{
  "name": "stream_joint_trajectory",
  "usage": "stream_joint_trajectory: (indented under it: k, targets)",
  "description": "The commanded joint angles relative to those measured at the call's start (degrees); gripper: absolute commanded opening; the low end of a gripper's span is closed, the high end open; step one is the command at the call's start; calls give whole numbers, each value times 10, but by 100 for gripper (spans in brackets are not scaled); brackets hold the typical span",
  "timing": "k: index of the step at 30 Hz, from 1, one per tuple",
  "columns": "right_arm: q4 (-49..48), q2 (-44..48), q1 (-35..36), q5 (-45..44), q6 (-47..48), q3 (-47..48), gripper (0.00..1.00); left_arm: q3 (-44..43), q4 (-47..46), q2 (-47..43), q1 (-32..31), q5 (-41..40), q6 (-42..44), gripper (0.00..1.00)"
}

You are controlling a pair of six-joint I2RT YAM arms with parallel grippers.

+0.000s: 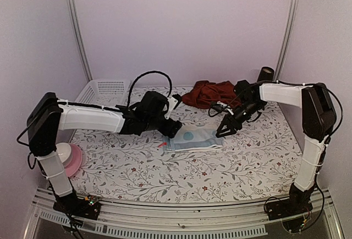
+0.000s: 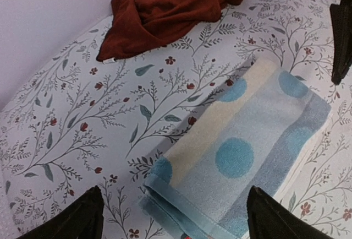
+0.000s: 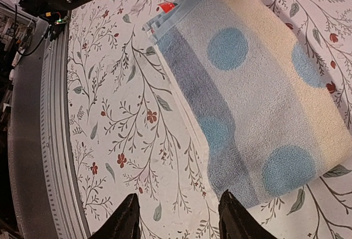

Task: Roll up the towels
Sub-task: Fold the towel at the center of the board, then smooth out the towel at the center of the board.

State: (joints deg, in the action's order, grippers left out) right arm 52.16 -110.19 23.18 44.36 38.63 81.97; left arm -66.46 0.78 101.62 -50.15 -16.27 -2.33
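Observation:
A pastel towel (image 1: 193, 139), light blue with darker blue dots and a cream band, lies folded flat in the middle of the table. Its small red tag (image 3: 166, 7) sticks out at the left end. My left gripper (image 2: 176, 217) is open wide just above that left end (image 2: 165, 195), holding nothing. The right gripper (image 3: 179, 214) is open too and hovers by the towel's right front corner (image 3: 242, 189), with only tablecloth between its fingers. The dark red towel (image 1: 209, 93) lies crumpled at the back, also in the left wrist view (image 2: 170, 7), and neither gripper touches it.
A white slatted basket (image 1: 102, 89) stands at the back left. A pink and white round object (image 1: 71, 159) sits by the left arm's base. A dark cylinder (image 1: 267, 74) stands at the back right. A metal rail (image 3: 52, 140) runs along the table's near edge.

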Motion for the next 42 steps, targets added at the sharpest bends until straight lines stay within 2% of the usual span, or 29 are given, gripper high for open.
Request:
stream_joint_trajectory:
  k: [1,12,18,25,36,42]
  targets:
    - [-34,4,-6,-4,15,-11,48,-19,16,36,41,108,-3,89]
    - [-50,-21,-17,-20,10,-18,55,-18,-7,81,111,271,-7,72]
    - [-52,-16,-36,-17,7,-18,61,-36,3,105,123,304,-3,65]
    - [-52,-8,-49,-9,13,-22,67,-53,10,140,130,304,-6,55]
    - [-52,-19,-48,-6,17,-24,68,-46,-1,132,133,241,-3,55]
    - [-52,-19,-48,-4,19,-26,68,-51,1,154,135,259,-3,51]
